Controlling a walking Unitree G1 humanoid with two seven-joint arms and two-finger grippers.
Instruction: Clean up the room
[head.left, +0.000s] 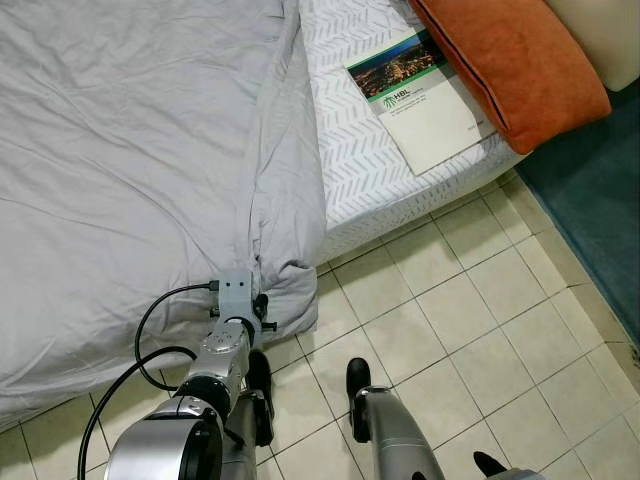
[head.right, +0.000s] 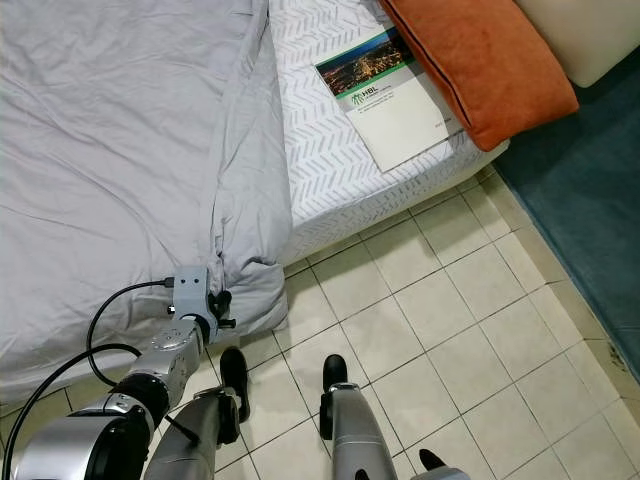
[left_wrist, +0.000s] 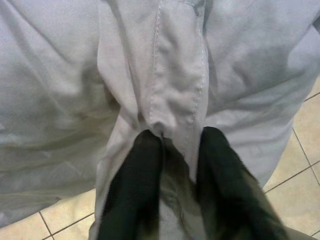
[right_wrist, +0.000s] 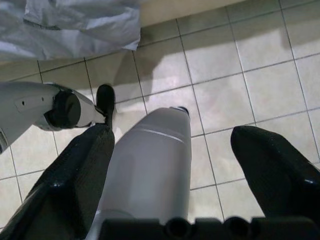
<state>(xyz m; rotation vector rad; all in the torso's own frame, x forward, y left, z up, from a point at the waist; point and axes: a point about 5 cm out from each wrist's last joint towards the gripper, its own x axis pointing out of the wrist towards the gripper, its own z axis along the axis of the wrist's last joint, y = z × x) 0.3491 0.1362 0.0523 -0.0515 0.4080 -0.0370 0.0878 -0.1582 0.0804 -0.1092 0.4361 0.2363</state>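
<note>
A grey duvet (head.left: 130, 150) covers most of the bed, and its corner (head.left: 290, 290) hangs over the bed's edge towards the tiled floor. My left gripper (left_wrist: 177, 145) is shut on a seamed fold of that hanging corner; from the head, its wrist (head.left: 237, 300) sits right against the cloth. My right gripper (right_wrist: 170, 134) is open and holds nothing, hanging low over the floor tiles above my own silver leg (right_wrist: 145, 165). A book with a green and white cover (head.left: 420, 95) lies on the patterned white sheet (head.left: 365, 170). An orange pillow (head.left: 510, 65) overlaps the book's far corner.
Beige tiled floor (head.left: 470, 330) runs along the bed's side. A teal wall stands to the right. A cream cushion or headboard (head.left: 605, 30) stands behind the pillow. My black feet (head.left: 358, 380) stand close to the bed.
</note>
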